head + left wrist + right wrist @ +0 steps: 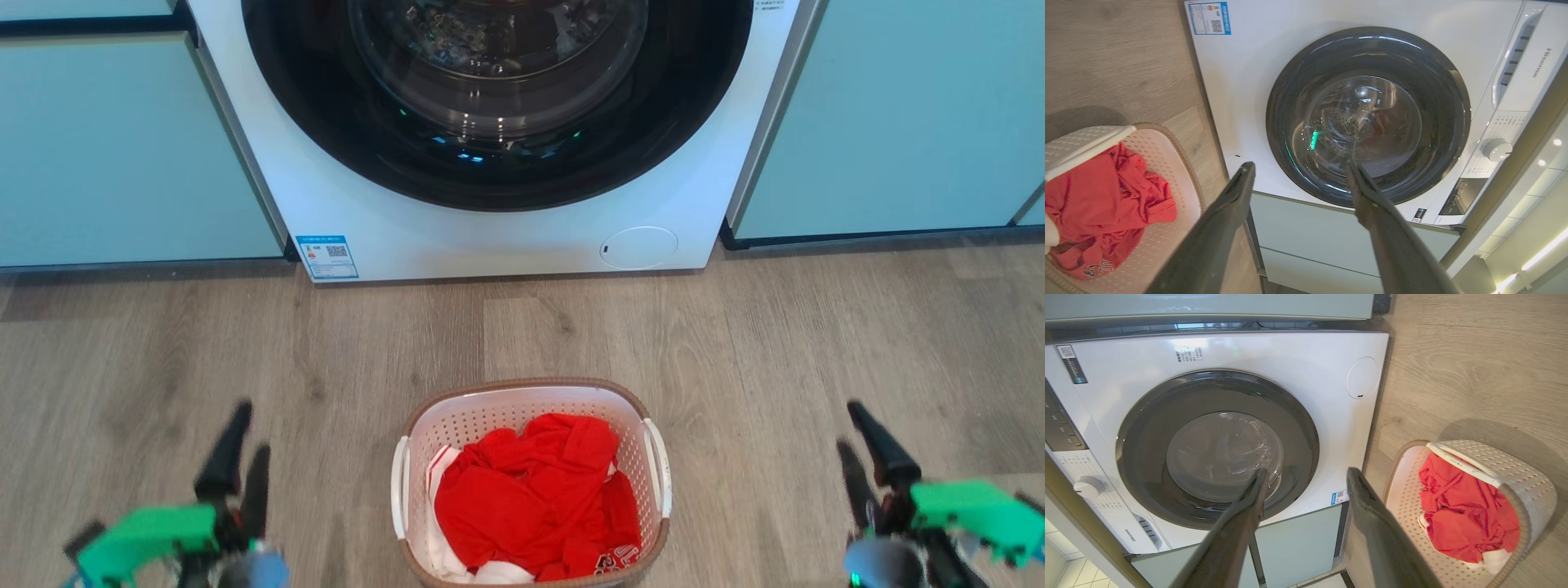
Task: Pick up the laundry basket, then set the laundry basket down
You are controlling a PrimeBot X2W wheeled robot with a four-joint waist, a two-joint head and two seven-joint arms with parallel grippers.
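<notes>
Basket [490,418] sits on the floor [735,343], unlifted. My left hand [253,426] and right hand [847,425] flank it, parted and empty.

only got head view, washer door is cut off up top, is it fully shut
Observer: Yes, the left wrist view shows the whole washer door, round and shut.
Operator: my left one looks blurry here, is it open
Observer: The left end effector is open, with nothing between its fingers.
Operator: whats above the door
Observer: A control panel with a white knob.
</notes>
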